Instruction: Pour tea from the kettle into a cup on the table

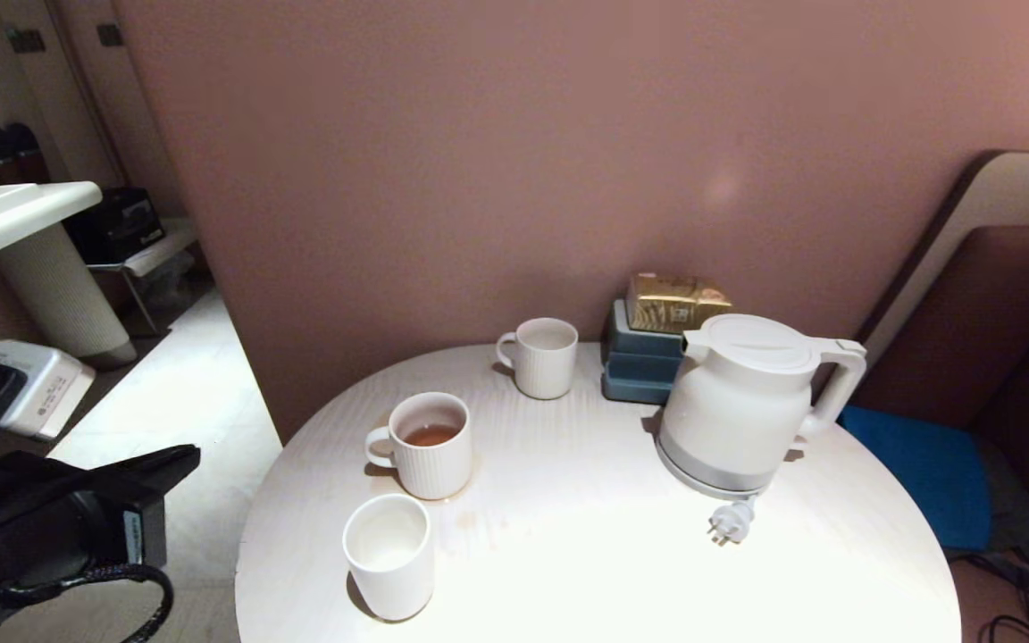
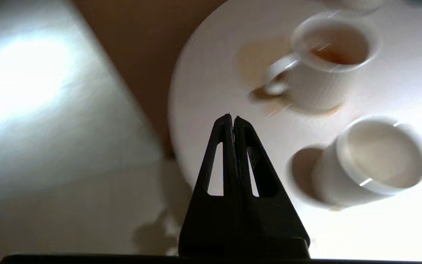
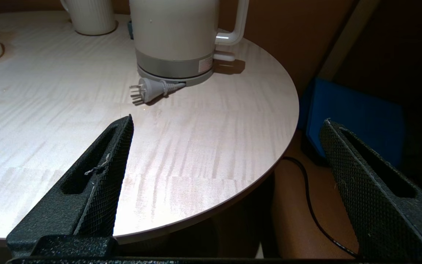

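Left gripper [image 2: 232, 123] pinched shut, empty, off table [image 1: 568, 554] edge near plain cup [image 1: 389, 554]. Right gripper [image 3: 225, 154] spread wide, idle, kettle [image 1: 742, 402] well ahead. Cup empty; tea [image 1: 430, 435] sat in ribbed mug [image 1: 425, 444]. Risks: pour landing in mug; plug cord [image 1: 731, 521] snagging; sideways approach knocking cup.
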{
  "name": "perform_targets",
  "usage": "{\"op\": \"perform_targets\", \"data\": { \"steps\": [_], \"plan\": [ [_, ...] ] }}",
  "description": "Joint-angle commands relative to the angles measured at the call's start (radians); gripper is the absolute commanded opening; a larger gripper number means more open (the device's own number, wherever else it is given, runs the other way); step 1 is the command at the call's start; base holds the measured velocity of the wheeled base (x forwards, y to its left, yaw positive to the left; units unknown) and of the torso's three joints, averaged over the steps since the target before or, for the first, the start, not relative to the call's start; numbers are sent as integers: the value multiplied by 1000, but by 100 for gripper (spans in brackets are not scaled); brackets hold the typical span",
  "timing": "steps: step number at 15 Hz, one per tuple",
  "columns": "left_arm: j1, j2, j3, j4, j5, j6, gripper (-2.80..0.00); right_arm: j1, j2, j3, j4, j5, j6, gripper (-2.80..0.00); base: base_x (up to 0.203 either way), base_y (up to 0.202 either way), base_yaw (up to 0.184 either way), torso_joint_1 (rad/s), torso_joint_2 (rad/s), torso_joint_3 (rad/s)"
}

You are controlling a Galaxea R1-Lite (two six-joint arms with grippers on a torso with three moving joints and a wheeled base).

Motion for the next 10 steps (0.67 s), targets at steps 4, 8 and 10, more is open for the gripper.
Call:
{"op": "perform_targets", "data": {
  "steps": [4, 8, 10],
  "plan": [
    [-1, -243, -28, 189, 267, 102, -280, 0, 0, 0, 0, 1, -1, 0, 0, 0, 0, 0, 0, 0],
    [40, -550, 44, 196, 285, 190, -280, 0, 0, 0, 0, 1, -1, 0, 0, 0, 0, 0, 0, 0],
    [191, -639, 70, 197, 285, 249, -280, 0, 1, 0, 0, 1, -1, 0, 0, 0, 0, 0, 0, 0]
  ]
}}
